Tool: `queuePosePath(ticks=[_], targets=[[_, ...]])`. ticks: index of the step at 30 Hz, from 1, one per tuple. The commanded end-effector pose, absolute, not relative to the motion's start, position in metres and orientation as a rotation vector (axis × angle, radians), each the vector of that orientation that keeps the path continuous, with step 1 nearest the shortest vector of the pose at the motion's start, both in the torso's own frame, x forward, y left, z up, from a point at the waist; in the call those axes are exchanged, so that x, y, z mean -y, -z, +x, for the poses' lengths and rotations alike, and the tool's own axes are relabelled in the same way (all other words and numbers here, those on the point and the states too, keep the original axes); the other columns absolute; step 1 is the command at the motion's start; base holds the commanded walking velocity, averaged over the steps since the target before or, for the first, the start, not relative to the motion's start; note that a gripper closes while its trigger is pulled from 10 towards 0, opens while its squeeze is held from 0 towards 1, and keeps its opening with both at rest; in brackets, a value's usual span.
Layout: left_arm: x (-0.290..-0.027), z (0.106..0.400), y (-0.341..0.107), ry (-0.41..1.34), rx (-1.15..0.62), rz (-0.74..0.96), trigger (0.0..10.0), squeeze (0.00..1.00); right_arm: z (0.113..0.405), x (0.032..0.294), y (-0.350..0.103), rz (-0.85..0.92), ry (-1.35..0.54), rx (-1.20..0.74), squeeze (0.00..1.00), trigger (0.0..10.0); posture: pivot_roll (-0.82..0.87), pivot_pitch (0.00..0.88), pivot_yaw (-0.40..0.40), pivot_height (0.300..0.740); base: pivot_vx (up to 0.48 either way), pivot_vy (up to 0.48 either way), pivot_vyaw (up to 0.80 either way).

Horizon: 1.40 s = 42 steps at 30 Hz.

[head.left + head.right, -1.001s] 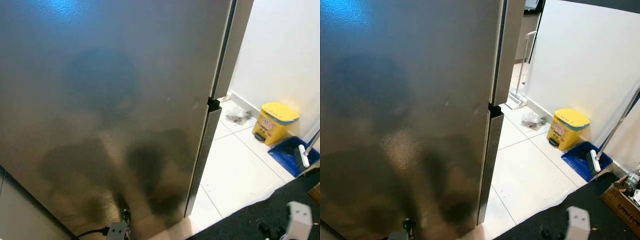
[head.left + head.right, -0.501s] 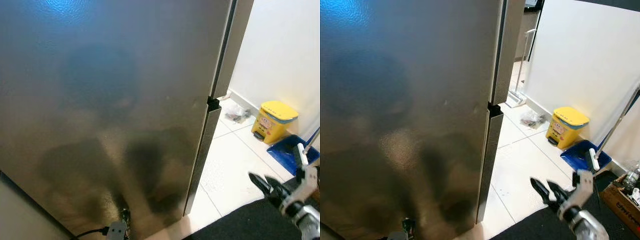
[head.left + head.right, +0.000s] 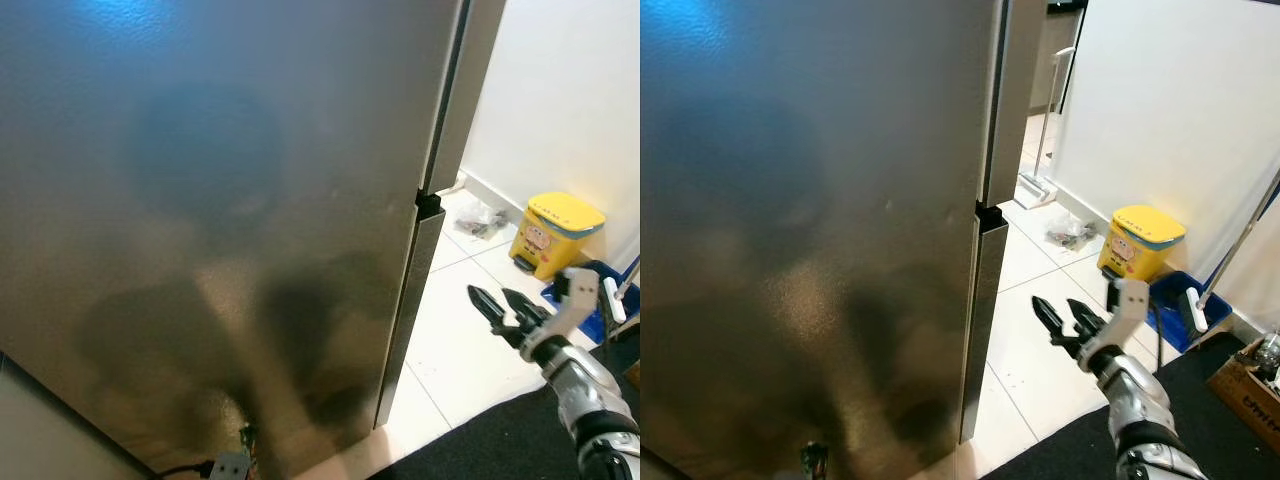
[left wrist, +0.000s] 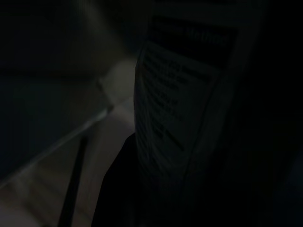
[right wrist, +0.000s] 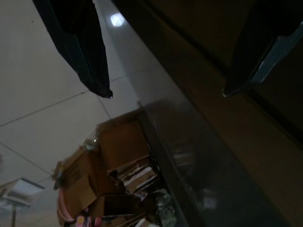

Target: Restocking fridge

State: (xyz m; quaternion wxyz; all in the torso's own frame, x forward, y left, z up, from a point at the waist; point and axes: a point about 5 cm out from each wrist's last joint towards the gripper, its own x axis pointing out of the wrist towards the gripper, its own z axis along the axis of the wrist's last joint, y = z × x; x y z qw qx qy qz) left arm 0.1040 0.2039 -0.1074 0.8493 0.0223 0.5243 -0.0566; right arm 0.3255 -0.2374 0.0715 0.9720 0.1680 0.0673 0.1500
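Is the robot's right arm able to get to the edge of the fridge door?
Probably yes. The right tool is open and raised, pointing at the fridge door edge, with just bare floor tiles between them. It isn't touching yet.

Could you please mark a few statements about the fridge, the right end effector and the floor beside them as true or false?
1. The fridge door is shut. True.
2. The right end effector holds a bottle. False: its fingers are open and empty.
3. A yellow bin stands by the white wall. True.
4. The right end effector grips the door's edge. False: it is apart from the door, over the white tiled floor.
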Motion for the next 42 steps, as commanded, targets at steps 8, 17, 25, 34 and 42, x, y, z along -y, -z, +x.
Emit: queuePosePath(ticks=[8,17,25,34,42], targets=[[-0.217,0.087,0.109,0.125,-1.145,0.077,10.0,0.00,0.342,0.210,-0.082,0.223,-0.397,-0.160,0.00,10.0,0.01,0.000,0.016,0.740,0.000,0.000,0.00],[-0.217,0.096,0.106,0.132,-1.099,0.075,10.0,0.00,0.361,0.194,-0.104,0.009,-0.444,-0.163,0.00,10.0,0.02,0.000,0.013,0.740,0.000,0.000,0.00],[-0.218,0.092,0.106,0.134,-1.106,0.077,10.0,0.00,0.367,0.192,-0.113,-0.085,-0.411,-0.148,0.00,10.0,0.03,0.000,0.011,0.740,0.000,0.000,0.00],[-0.220,0.087,0.107,0.127,-1.116,0.077,10.0,0.00,0.375,0.189,-0.123,-0.108,-0.368,-0.126,0.00,10.0,0.05,0.000,0.006,0.740,0.000,0.000,0.00],[-0.221,0.087,0.107,0.123,-1.114,0.075,10.0,0.00,0.381,0.195,-0.135,-0.141,-0.316,-0.099,0.00,10.0,0.05,0.000,0.001,0.740,0.000,0.000,0.00]])
